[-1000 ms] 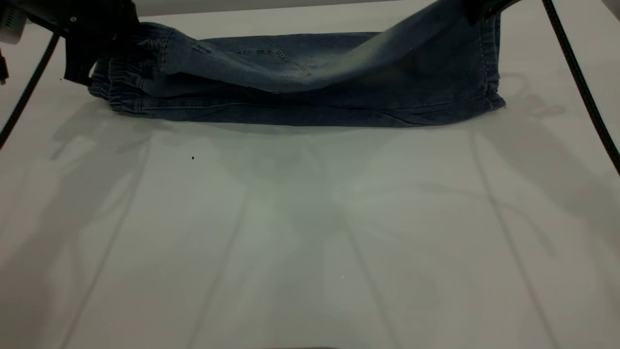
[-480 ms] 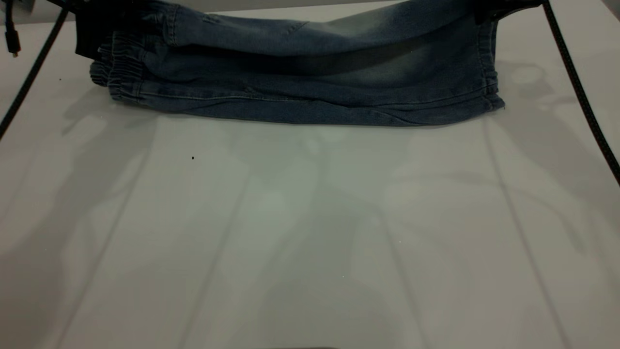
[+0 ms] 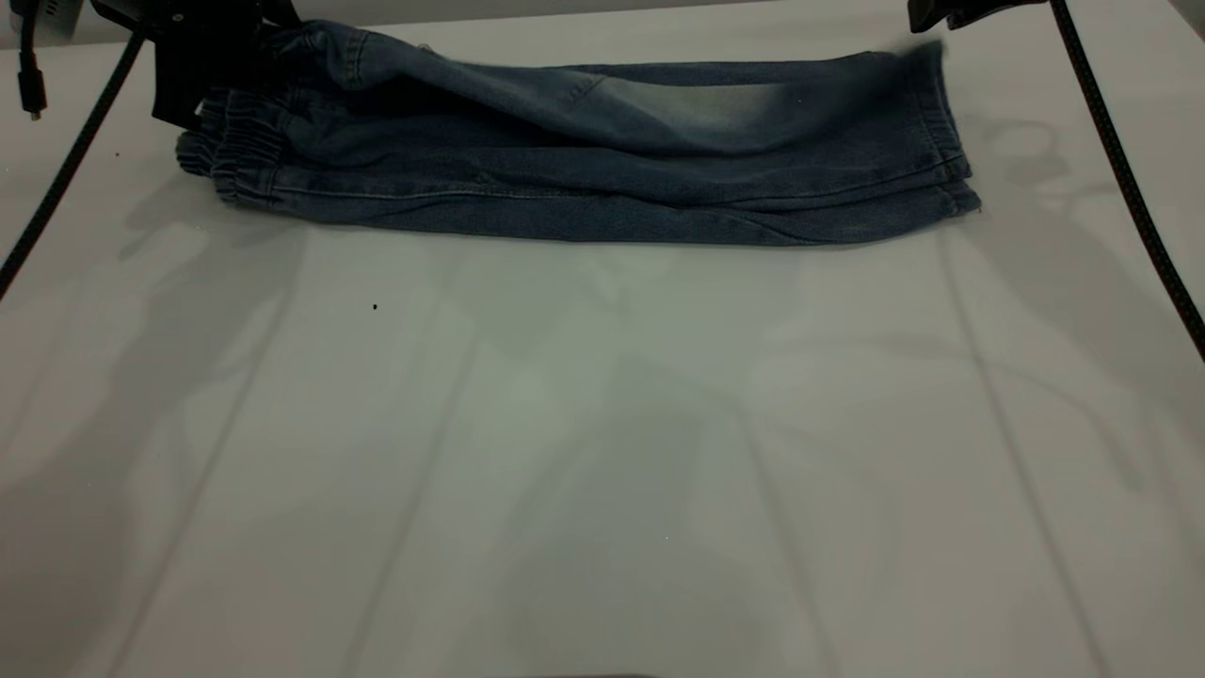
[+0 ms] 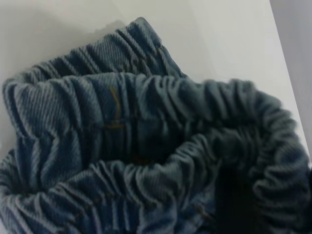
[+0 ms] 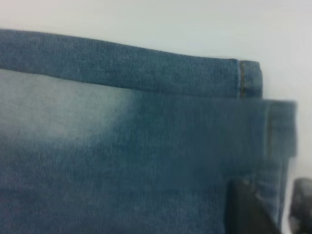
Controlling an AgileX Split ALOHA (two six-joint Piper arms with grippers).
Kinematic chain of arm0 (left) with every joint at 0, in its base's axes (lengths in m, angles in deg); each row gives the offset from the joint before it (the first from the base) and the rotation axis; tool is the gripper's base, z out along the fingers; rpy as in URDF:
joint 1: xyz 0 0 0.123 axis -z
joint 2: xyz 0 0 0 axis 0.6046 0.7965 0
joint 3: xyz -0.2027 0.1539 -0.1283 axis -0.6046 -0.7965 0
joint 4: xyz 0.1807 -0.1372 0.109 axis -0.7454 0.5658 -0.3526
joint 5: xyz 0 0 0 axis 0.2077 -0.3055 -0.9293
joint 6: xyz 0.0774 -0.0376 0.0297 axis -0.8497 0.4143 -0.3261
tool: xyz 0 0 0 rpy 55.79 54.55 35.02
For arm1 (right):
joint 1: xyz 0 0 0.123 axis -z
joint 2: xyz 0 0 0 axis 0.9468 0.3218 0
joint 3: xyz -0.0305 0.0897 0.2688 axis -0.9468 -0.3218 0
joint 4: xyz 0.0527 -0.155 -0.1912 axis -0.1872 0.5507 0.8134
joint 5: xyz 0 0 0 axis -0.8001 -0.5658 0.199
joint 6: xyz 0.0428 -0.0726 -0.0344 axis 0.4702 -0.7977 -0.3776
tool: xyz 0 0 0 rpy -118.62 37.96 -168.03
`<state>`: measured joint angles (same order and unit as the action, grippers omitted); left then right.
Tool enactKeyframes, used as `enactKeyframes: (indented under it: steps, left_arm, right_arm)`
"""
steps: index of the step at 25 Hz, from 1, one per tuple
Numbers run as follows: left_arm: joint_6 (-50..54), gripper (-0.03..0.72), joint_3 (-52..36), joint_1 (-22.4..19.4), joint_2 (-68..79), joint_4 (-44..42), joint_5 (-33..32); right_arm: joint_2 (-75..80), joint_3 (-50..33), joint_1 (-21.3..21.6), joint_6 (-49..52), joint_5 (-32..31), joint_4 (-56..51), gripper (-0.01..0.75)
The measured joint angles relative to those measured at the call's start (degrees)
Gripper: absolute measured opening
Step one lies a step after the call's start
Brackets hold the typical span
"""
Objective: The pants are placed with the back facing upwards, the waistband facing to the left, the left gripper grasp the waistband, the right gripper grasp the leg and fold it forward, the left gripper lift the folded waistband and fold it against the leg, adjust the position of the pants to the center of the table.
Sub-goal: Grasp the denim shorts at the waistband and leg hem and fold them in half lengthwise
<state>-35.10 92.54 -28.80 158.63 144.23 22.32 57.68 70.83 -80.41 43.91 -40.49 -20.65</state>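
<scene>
The blue denim pants (image 3: 584,179) lie folded lengthwise across the far part of the table (image 3: 602,452), waistband (image 3: 240,155) to the left. My left gripper (image 3: 202,71) is at the far left, shut on the upper fold of the bunched elastic waistband (image 4: 146,112); one dark finger (image 4: 236,204) shows among the gathers. The plain leg (image 3: 715,108) with its pale faded patch lies on top of the other leg. My right gripper (image 3: 941,14) hovers open just above the leg's hem. The leg (image 5: 122,146) lies beneath its fingers (image 5: 246,209), apart from them.
Black braided cables run down the left side (image 3: 56,179) and the right side (image 3: 1120,160) of the table. A small dark speck (image 3: 375,306) sits on the white top. The table's far edge lies just behind the pants.
The lifted leg swung forward and dropped flat onto the other leg. The right gripper let go of the hem. The left gripper kept its hold and moved little.
</scene>
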Motion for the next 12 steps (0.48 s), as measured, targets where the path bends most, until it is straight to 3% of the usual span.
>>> enactKeyframes:
  steps: [3,6,12]
  left_arm:
    - [-0.6,0.433,0.0,0.0,0.0,-0.6,-0.4]
    - [-4.0,0.490,0.6,0.0,-0.1,-4.5,-1.2]
    - [-14.8,0.507,5.1,-0.1,-2.2,-11.2,-7.8]
  right_arm:
    - [0.0,0.0,0.0,0.0,-0.1,0.0,0.288]
    - [0.0,0.8,0.0,0.0,-0.8,0.0,0.382]
    - [0.0,2.1,0.0,0.0,-3.9,0.0,0.430]
